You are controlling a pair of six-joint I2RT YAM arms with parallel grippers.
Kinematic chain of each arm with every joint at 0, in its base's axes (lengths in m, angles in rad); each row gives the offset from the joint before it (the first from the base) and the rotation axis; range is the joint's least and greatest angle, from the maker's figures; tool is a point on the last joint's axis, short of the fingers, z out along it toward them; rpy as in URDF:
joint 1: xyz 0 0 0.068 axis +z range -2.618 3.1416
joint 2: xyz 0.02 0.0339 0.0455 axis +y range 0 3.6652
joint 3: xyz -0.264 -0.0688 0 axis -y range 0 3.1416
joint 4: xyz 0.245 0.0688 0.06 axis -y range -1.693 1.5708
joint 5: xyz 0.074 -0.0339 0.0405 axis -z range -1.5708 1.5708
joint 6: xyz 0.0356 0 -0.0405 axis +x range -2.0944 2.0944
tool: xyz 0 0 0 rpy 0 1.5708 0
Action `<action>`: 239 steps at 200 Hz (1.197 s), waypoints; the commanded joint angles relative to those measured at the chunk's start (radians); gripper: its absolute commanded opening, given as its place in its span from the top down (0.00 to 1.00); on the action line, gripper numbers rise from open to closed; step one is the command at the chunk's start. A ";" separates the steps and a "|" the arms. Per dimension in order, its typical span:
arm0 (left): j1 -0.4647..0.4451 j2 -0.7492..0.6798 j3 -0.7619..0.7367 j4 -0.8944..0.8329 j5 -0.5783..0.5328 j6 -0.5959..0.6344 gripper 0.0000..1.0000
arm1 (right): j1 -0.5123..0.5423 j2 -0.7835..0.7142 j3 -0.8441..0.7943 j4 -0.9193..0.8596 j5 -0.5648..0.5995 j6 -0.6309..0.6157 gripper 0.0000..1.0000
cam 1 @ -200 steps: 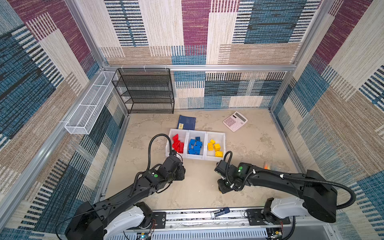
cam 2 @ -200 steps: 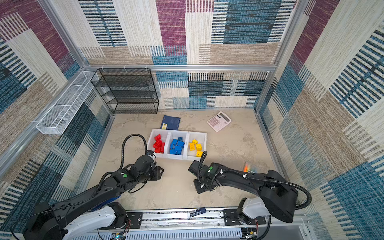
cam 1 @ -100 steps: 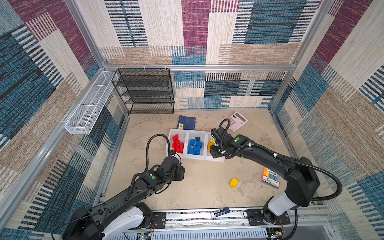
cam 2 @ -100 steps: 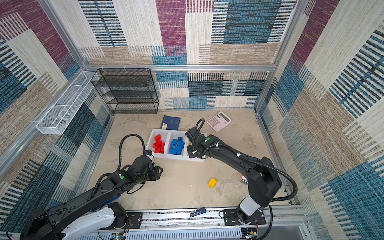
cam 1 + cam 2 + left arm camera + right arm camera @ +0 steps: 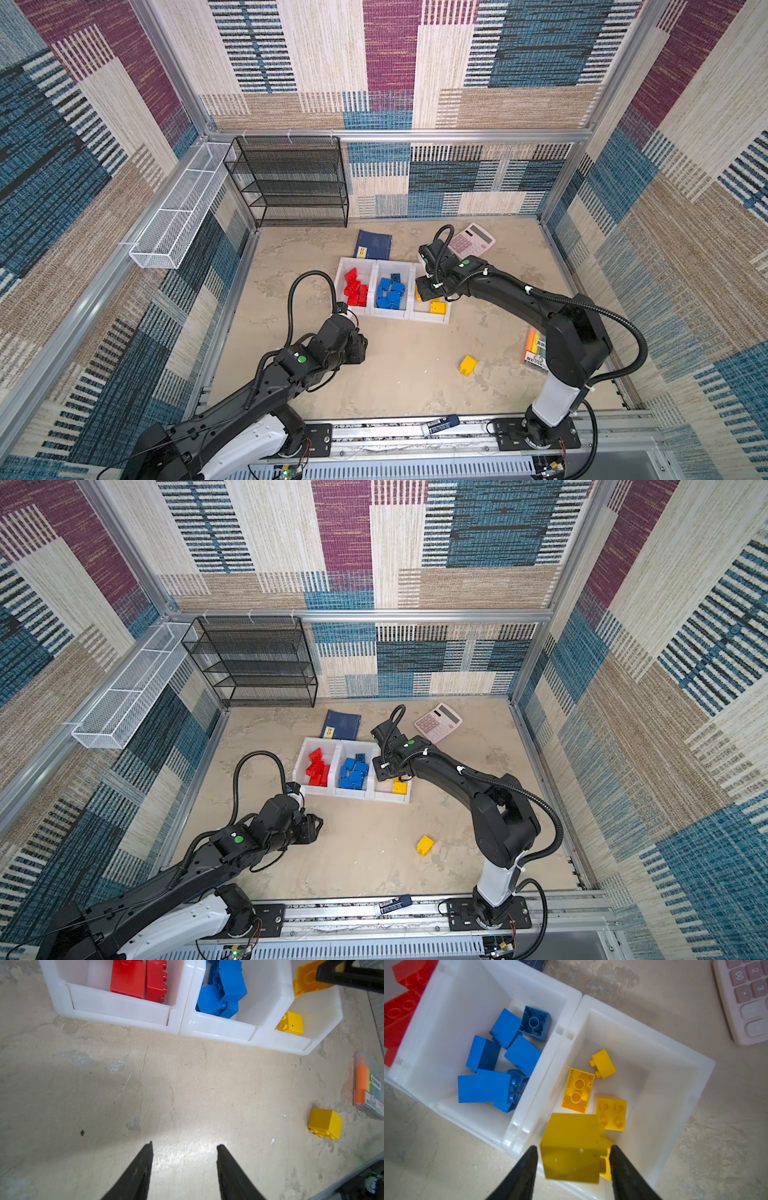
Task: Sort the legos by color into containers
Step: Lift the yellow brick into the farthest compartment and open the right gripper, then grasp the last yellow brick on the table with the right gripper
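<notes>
Three joined white containers (image 5: 390, 315) hold red legos (image 5: 355, 289), blue legos (image 5: 390, 293) and yellow legos (image 5: 437, 307), one colour to each bin. My right gripper (image 5: 573, 1148) hangs over the yellow bin. Its jaws are open, with a gap showing on each side of a blurred yellow brick (image 5: 571, 1136) between them. A yellow lego (image 5: 468, 365) lies alone on the table, also in the left wrist view (image 5: 325, 1123). My left gripper (image 5: 184, 1144) is open and empty above bare table in front of the bins.
A pink calculator (image 5: 471, 241) and a dark-blue booklet (image 5: 374, 245) lie behind the bins. A marker pack (image 5: 536, 347) sits by the right arm's elbow. A black mesh rack (image 5: 291, 183) and a white wire basket (image 5: 178, 212) stand at the back left.
My right arm swung from the table's front up over the yellow bin with a yellow brick, and its jaws have now widened off it. The left arm has hardly moved.
</notes>
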 commanded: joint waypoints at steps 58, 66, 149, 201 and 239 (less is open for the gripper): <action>0.000 -0.002 0.007 -0.025 -0.024 -0.039 0.47 | -0.007 -0.078 -0.014 0.014 -0.001 0.013 0.31; 0.000 -0.002 0.007 -0.026 -0.026 -0.039 0.47 | -0.007 -0.095 -0.026 0.012 -0.003 0.019 0.31; 0.001 0.023 -0.006 0.011 -0.019 -0.037 0.47 | -0.007 -0.398 -0.373 -0.078 0.021 0.181 0.31; 0.000 0.064 -0.005 0.045 0.000 -0.033 0.47 | -0.007 -0.555 -0.558 -0.141 0.013 0.282 0.31; 0.000 0.071 -0.006 0.049 0.003 -0.034 0.47 | -0.007 -0.589 -0.585 -0.162 0.001 0.329 0.32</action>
